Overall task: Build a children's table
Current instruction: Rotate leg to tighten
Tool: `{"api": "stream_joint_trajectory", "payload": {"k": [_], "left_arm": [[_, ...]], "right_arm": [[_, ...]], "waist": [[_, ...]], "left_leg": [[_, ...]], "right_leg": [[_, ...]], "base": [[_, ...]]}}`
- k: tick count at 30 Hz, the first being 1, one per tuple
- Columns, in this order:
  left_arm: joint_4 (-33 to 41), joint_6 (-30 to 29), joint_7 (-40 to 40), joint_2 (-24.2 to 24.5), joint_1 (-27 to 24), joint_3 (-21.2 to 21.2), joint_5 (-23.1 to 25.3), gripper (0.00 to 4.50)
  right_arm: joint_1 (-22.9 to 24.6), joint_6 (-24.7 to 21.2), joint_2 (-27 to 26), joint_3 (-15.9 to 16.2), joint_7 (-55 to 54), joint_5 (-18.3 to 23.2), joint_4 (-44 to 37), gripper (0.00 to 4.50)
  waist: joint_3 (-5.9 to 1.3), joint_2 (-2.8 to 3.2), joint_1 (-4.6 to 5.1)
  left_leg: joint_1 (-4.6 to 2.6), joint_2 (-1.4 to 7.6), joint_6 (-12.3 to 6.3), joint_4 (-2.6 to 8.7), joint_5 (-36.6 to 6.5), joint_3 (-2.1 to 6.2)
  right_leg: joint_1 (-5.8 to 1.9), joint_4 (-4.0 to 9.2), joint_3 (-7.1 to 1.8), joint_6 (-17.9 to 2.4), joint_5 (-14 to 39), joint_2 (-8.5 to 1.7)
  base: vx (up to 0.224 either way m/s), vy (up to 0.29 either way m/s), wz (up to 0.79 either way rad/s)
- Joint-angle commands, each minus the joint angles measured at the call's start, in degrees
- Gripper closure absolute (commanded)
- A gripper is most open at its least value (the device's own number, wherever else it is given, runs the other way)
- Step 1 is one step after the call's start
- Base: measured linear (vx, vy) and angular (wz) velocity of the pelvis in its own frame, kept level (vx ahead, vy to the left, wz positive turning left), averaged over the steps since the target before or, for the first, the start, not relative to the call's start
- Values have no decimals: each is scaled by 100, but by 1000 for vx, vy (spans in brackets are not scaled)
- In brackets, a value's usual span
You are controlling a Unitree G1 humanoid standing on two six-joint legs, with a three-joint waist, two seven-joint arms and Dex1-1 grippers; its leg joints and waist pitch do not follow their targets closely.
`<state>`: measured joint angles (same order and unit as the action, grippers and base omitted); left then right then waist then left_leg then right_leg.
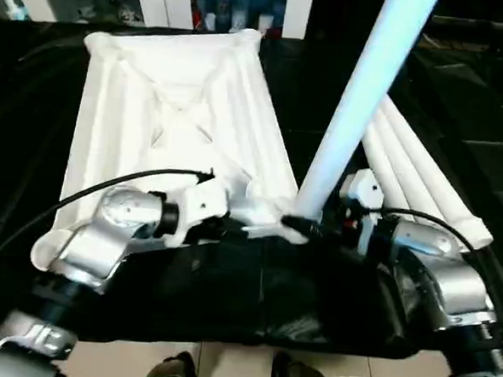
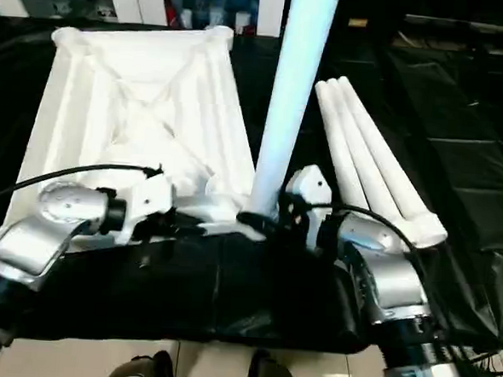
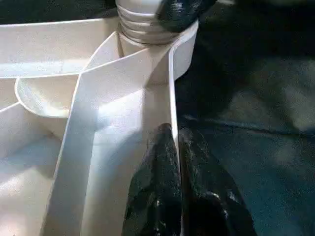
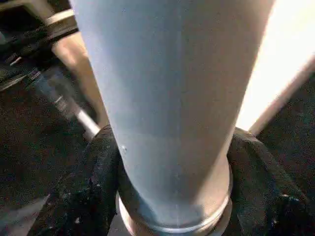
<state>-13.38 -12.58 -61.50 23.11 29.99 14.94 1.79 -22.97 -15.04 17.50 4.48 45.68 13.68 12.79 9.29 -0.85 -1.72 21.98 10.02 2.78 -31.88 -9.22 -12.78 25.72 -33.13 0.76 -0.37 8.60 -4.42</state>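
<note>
The children's table top (image 1: pixel 175 115) lies ribbed side up on the black bench, and I've got one leg (image 1: pixel 359 101) standing in its near right corner socket (image 3: pixel 182 44). My right jaws (image 4: pixel 172 196) are clenched round the leg's base; my left jaws (image 3: pixel 178 191) pinch the rim wall beside it. I should keep the leg upright and turn it squarely so the threads catch. Three spare legs (image 2: pixel 369 153) wait to the right. The leg's top is cut off, and how deep it sits I can't tell.

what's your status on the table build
Left gripper shut on table top edge rib. Right gripper shut on upright leg at corner socket. Three spare legs beside.
</note>
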Motion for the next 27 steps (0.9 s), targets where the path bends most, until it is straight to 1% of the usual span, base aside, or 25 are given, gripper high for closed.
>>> {"api": "stream_joint_trajectory", "payload": {"k": [1,2,3,4,5,6,7,8,9,10,11,12,13,14,15,16,18,20,21,22,23,24,25,26,27], "left_arm": [[-378,-208,718,-377,69,33,47,450],[-522,-285,928,-497,165,31,118,450],[-612,-332,1057,-571,224,30,159,450],[-655,-358,1123,-608,253,23,174,450],[-951,-519,1578,-853,453,-19,277,450],[-1068,-578,1755,-947,532,-36,315,450],[-1230,-608,1984,-1067,640,-51,371,450],[-1392,-618,2135,-1192,748,-58,399,450],[-1487,-613,2225,-1265,813,-55,421,450],[-1589,-602,2320,-1343,884,-50,444,450],[-1794,-580,2486,-1500,1031,-38,484,450],[-1794,-580,2486,-1500,1031,-38,484,450],[-1880,-568,2547,-1565,1100,-35,515,450],[-1927,-539,2582,-1598,1138,-37,550,450],[-1967,-509,2613,-1625,1170,-39,586,450],[-1971,-452,2587,-1640,1186,-26,604,450],[-2002,-409,2550,-1677,1210,-17,595,450],[-2033,-311,2472,-1681,1216,22,588,450],[-2043,-306,2476,-1683,1218,23,588,450],[-2062,-297,2482,-1686,1222,23,589,450],[-2062,-280,2462,-1691,1214,22,575,450],[-2093,-158,2375,-1718,1195,12,522,450],[-2093,-158,2375,-1718,1195,12,522,450],[-2087,-117,2311,-1724,1178,8,490,450],[-2105,49,2223,-1732,1163,6,474,450]], "right_arm": [[99,-299,-359,21,-783,-140,349,187],[78,-319,-558,-39,-1161,-201,425,187],[64,-327,-681,-73,-1401,-245,473,187],[50,-331,-733,-90,-1508,-264,501,187],[-57,-383,-1097,-245,-2233,-342,713,187],[-104,-411,-1241,-321,-2511,-354,803,187],[-184,-392,-1412,-420,-2835,-350,951,187],[-275,-354,-1580,-521,-3124,-326,1112,188],[-332,-313,-1674,-582,-3289,-306,1210,188],[-391,-268,-1768,-640,-3455,-288,1312,188],[-495,-152,-1914,-687,-3704,-312,1483,188],[-495,-152,-1914,-687,-3704,-312,1483,188],[-524,-90,-1958,-677,-3765,-368,1532,188],[-535,-77,-1988,-685,-3810,-414,1549,188],[-544,-71,-2017,-697,-3856,-456,1561,188],[-549,-14,-1989,-668,-3895,-553,1578,188],[-561,104,-1977,-679,-3871,-587,1589,188],[-561,178,-1994,-718,-3755,-510,1521,188],[-561,194,-1996,-725,-3742,-499,1501,153],[-560,223,-1998,-737,-3716,-479,1464,132],[-544,223,-1978,-726,-3694,-483,1375,118],[-488,212,-1897,-680,-3692,-526,1052,118],[-488,212,-1897,-680,-3692,-526,1052,108],[-448,191,-1828,-643,-3762,-614,892,108],[-338,153,-1677,-577,-3858,-745,555,108]], "waist": [[-302,-75,13],[-299,-78,19],[-300,-68,11],[-301,-64,6],[-280,-63,26],[-285,-62,15],[-290,-70,17],[-291,-38,12],[-285,-49,11],[-292,-54,13],[-281,-39,8],[-270,-37,0],[-284,-37,0],[-286,-24,-2],[-288,-22,6],[-314,-5,4],[-321,-4,-3],[-320,4,-7],[-324,-5,-14],[-336,36,-22],[-353,51,-22],[-364,33,-31],[-360,22,-36],[-397,23,-27],[-421,29,-19]], "left_leg": [[-119,279,-357,377,-1496,183],[-114,273,-318,381,-1520,185],[-139,262,-231,393,-1630,196],[-129,261,-221,400,-1631,209],[-123,252,-212,405,-1696,184],[-155,240,-167,410,-1841,210],[-151,239,-162,411,-1831,212],[-146,241,-144,421,-1832,219],[-172,231,-130,418,-1961,215],[-176,227,-130,415,-1980,212],[-186,232,-117,428,-2046,217],[-222,232,-99,432,-2174,222],[-216,237,-98,438,-2185,227],[-210,243,-98,446,-2188,232],[-187,252,-98,479,-2186,245],[-169,256,-95,490,-2116,251],[-168,258,-111,485,-2089,231],[-160,248,-146,482,-2097,224],[-144,248,-201,481,-2060,224],[-151,250,-201,480,-2062,229],[-158,250,-196,475,-2082,227],[-154,251,-204,475,-2076,222],[-136,244,-219,475,-2078,219],[-93,247,-233,480,-1943,241],[-64,249,-251,476,-1778,246]], "right_leg": [[-254,441,-189,-1042,2368,-311],[-246,446,-193,-994,2449,-312],[-218,483,-193,-866,2683,-317],[-229,481,-190,-832,2705,-320],[-189,509,-202,-768,2784,-306],[-178,538,-186,-686,3065,-318],[-187,541,-188,-649,3093,-322],[-169,547,-192,-617,3078,-323],[-144,571,-182,-558,3153,-302],[-143,574,-185,-544,3157,-309],[-123,590,-180,-510,3194,-305],[-103,613,-172,-476,3259,-300],[-123,607,-168,-472,3220,-305],[-128,608,-169,-472,3176,-311],[-160,596,-155,-498,3000,-307],[-187,579,-153,-530,2821,-310],[-180,563,-165,-601,2554,-304],[-192,564,-170,-637,2504,-310],[-205,560,-173,-654,2528,-326],[-207,558,-172,-666,2547,-331],[-208,571,-170,-673,2597,-332],[-215,585,-168,-661,2619,-329],[-220,582,-168,-636,2627,-323],[-268,551,-163,-646,2546,-344],[-296,523,-153,-686,2382,-341]], "base": [[0,0,0],[0,0,0],[0,0,0],[0,0,0],[0,0,0],[0,0,0],[0,0,0],[0,0,0],[0,0,0],[0,0,0],[0,0,0],[0,0,0],[0,0,0],[0,0,0],[0,0,0],[0,0,0],[0,0,0],[0,0,0],[0,0,0],[0,0,0],[0,0,0],[0,0,0],[0,0,0],[0,0,0],[0,0,0]]}}
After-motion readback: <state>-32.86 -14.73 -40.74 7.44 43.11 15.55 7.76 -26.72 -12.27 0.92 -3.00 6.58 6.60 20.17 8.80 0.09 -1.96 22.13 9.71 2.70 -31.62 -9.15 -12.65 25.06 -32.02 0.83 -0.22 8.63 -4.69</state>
